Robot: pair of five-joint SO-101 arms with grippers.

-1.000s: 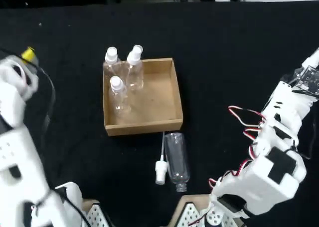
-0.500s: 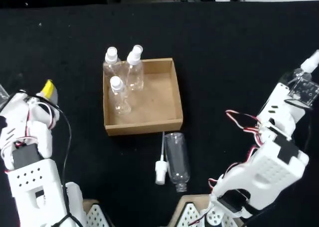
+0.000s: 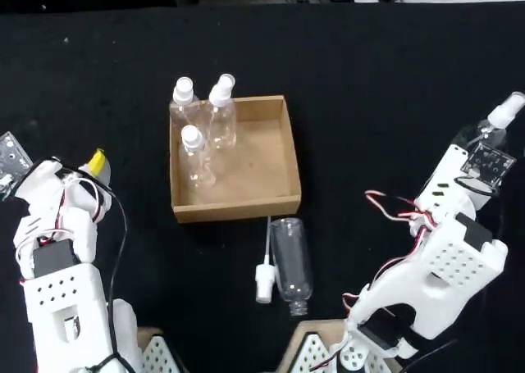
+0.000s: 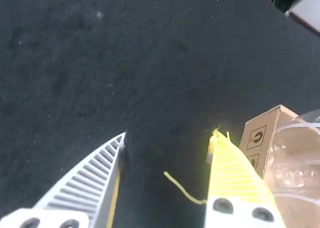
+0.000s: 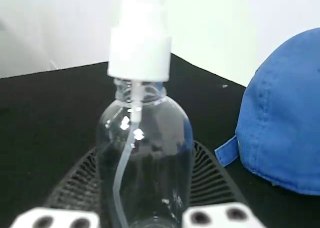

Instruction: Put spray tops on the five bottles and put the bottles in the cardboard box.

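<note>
Right end effector (image 5: 147,153) is pinching a clear plastic bottle (image 5: 150,123) around the body. It's upright, with a white spray top (image 5: 140,47) sitting on the neck and the dip tube hanging down inside. In the high view that bottle is way out at the right edge of the black bench (image 3: 369,78), well apart from the square brown cardboard box (image 3: 292,156). The top looks seated to me, but I can't tell if it's screwed all the way down.

Left end effector (image 4: 167,143) is spread wide with nothing between the fingers, hovering over bare bench off to the left of the box. A corner of the box shows just past its yellow finger.

Score as I read it: three capped clear bottles (image 3: 195,156) are standing in the box, bunched along its left side, so three of five are done. The one in the right end effector is number four, capped but not boxed yet. Number five is the uncapped clear bottle (image 3: 291,262) lying on its side on the bench just in front of the box's near wall. Its loose white sprayer (image 3: 264,281) lies right beside it, tube pointing toward the box.

So what's left, I reckon, is to carry the held bottle over and drop it in the open right half of the box. Then the last one needs standing up, capping and boxing. That one looks like the fiddly bit, since it probably needs both arms.

There's a blue fabric cap (image 5: 285,118) behind the held bottle, not part of the job.
</note>
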